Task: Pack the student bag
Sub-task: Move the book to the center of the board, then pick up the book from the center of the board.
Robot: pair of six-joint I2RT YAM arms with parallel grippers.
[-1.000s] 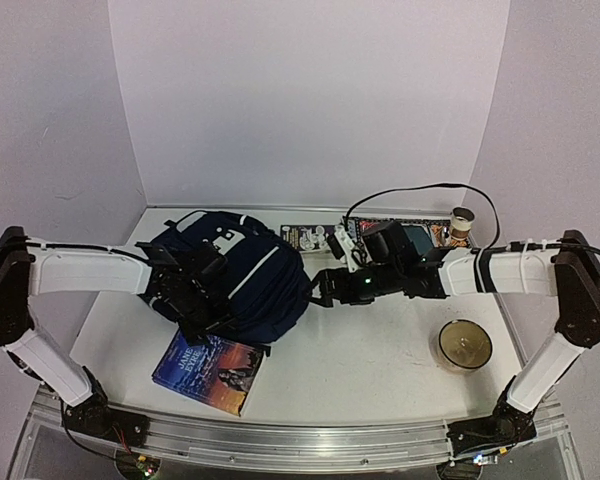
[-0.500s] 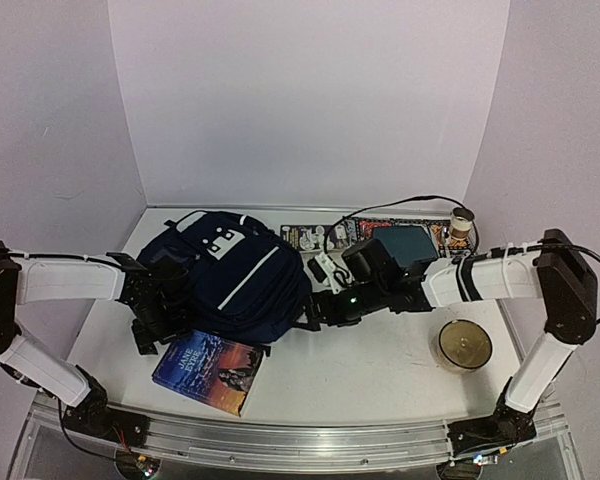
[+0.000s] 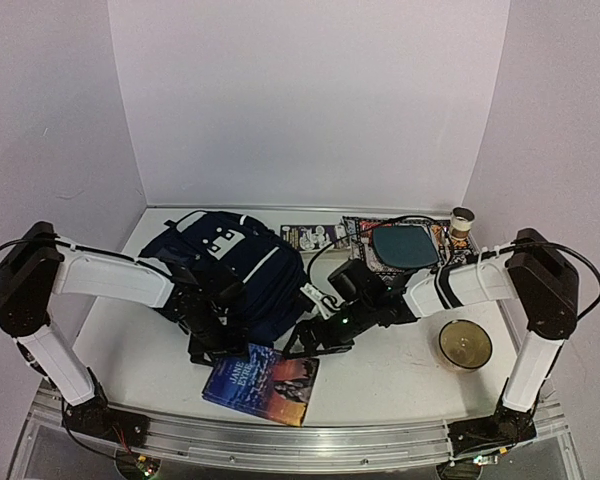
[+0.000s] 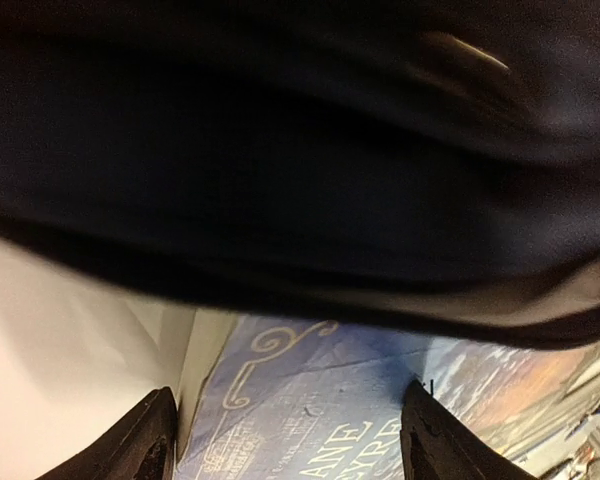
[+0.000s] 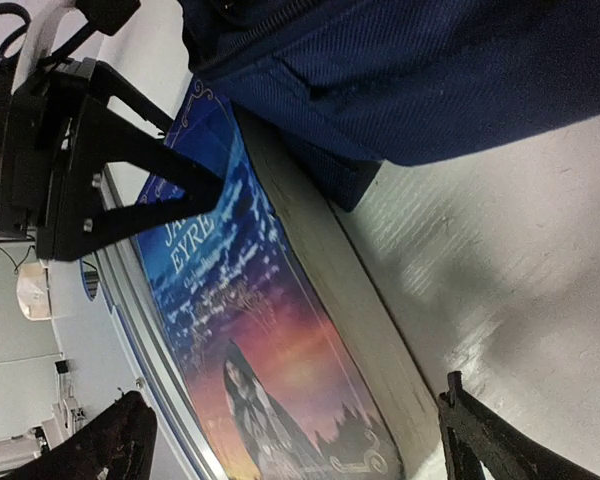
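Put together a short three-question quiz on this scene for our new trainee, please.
1. True or false: the book lies inside the backpack.
2. On which part of the table does the bowl sit? A) the robot's left side B) the robot's right side C) the middle, against the backpack
3. Fill in: the right gripper is ____ (open or shut).
Key: 1 false; 2 B; 3 open.
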